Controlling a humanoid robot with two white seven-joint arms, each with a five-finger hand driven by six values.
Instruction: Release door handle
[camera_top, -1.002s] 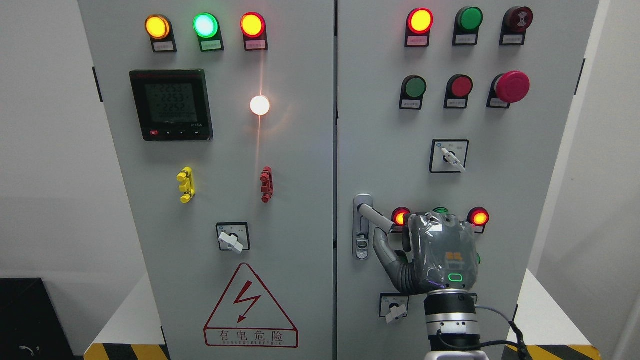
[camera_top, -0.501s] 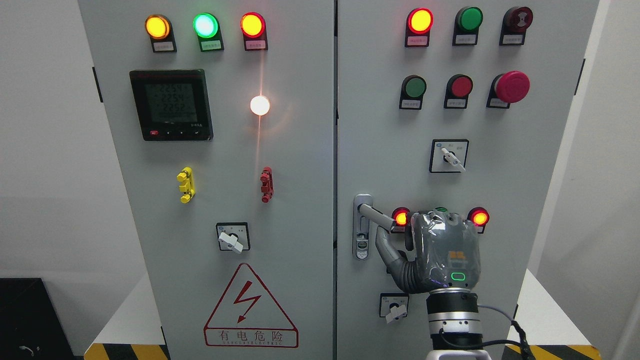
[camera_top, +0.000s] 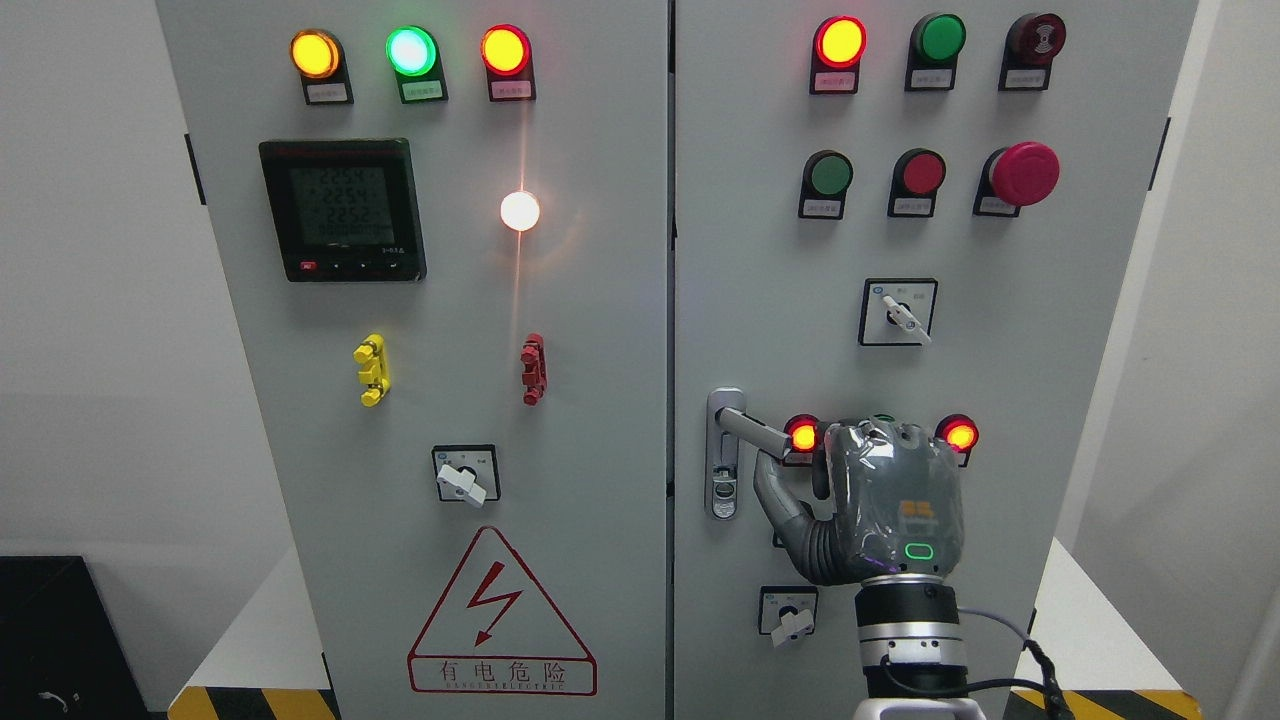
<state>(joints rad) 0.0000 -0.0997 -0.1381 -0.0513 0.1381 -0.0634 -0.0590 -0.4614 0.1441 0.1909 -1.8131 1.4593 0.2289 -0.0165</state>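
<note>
The silver door handle (camera_top: 752, 428) sits on the left edge of the right cabinet door (camera_top: 770, 250), its lever slanting down to the right from a tall lock plate (camera_top: 724, 470). My right hand (camera_top: 800, 462), grey with its back toward the camera, is just right of and below the lever's tip. Its thumb (camera_top: 775, 495) spreads out under the lever, close to or just touching it. The lever's end shows free, outside the fingers, and nothing is in the hand. The left hand is out of view.
Around the hand the door carries lit red lamps (camera_top: 803, 435) (camera_top: 959, 435), a rotary switch (camera_top: 791, 613) below and another (camera_top: 899, 312) above. A red mushroom stop button (camera_top: 1025, 173) sticks out higher up. The left door (camera_top: 450, 300) has a meter, lamps and a warning triangle.
My right hand has risen slightly. The lever keeps about the same slant.
</note>
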